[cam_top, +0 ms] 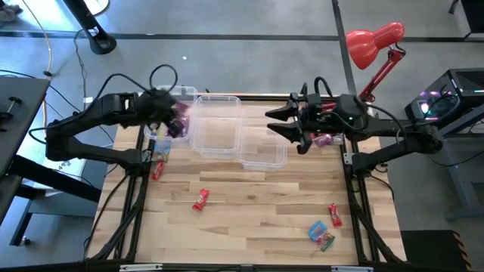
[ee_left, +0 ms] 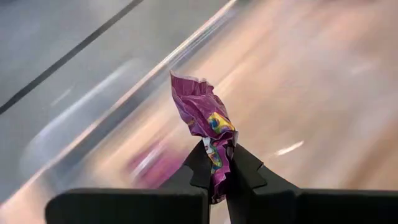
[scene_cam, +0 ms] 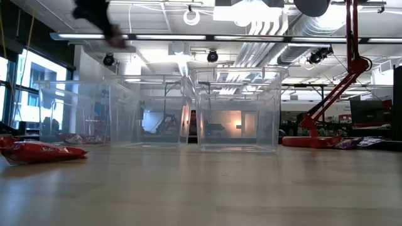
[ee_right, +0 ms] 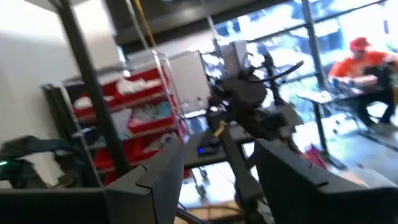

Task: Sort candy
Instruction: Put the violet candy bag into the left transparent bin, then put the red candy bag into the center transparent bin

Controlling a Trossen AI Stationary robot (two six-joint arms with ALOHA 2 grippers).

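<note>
My left gripper (cam_top: 179,125) (ee_left: 217,152) is shut on a crinkled magenta-pink candy packet (ee_left: 202,109), up in the air over the left clear bin (cam_top: 175,97). In the low view it shows as a dark blur (scene_cam: 100,17) at the top left. My right gripper (cam_top: 269,122) (ee_right: 221,158) is open and empty, held high beside the right bin (cam_top: 265,155), fingers pointing toward the table's left. Loose candy lies flat on the wood: red pieces (cam_top: 200,199) (cam_top: 157,168) (cam_top: 333,214), a blue-green packet (cam_top: 317,229), and magenta packets (cam_top: 325,140) under the right arm. My left gripper pinches the magenta packet by its lower end (ee_left: 216,163) between its two fingers (ee_left: 200,165). The rest of the packet stands out past the fingertips, twisted and crumpled. The packet is lifted clear of the table.
Three clear bins stand along the far side: left, middle (cam_top: 218,125) and right. A red desk lamp (cam_top: 374,41) stands past the far-right corner. A red packet (scene_cam: 38,151) lies near the low camera. A person in orange (ee_right: 367,62) sits in the room beyond.
</note>
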